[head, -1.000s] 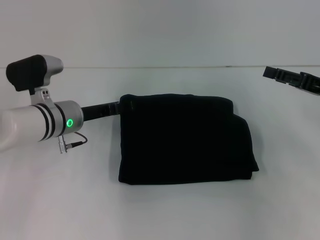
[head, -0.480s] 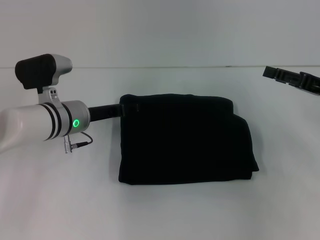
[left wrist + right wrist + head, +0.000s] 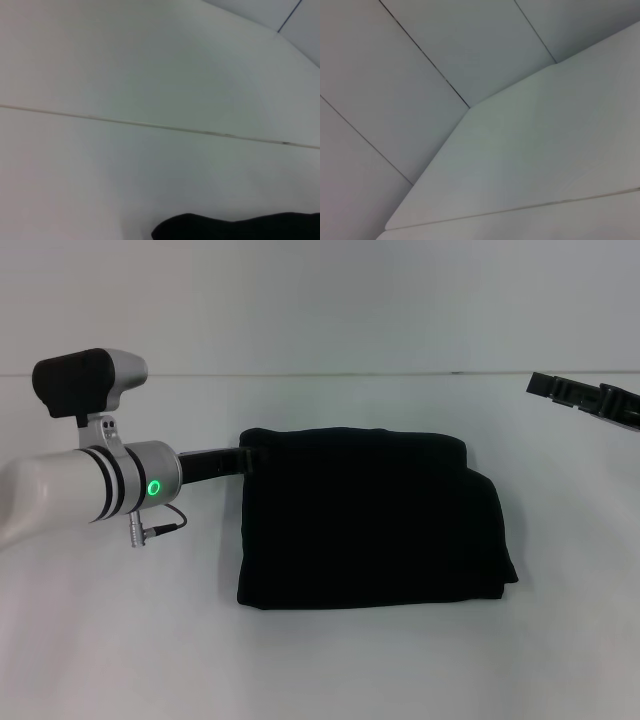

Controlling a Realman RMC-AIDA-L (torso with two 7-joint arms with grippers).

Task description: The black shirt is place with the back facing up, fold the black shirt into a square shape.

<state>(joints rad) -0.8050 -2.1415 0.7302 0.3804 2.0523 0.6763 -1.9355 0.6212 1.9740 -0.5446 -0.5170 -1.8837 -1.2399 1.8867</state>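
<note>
Left gripper [image 3: 243, 456] at the black shirt's [image 3: 370, 525] far left corner, finger state impossible to tell; shirt folded into a near-square in mid-table [image 3: 330, 670], so best to ease away low without snagging cloth; right gripper [image 3: 585, 398] parked high, grip unclear.

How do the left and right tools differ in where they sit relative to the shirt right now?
The left tool reaches in low to the shirt at its far left corner, while the right tool hangs off to the right, well apart from the shirt. The left arm shows its whole wrist; only the right tool's tip is in view. Both are black.
</note>
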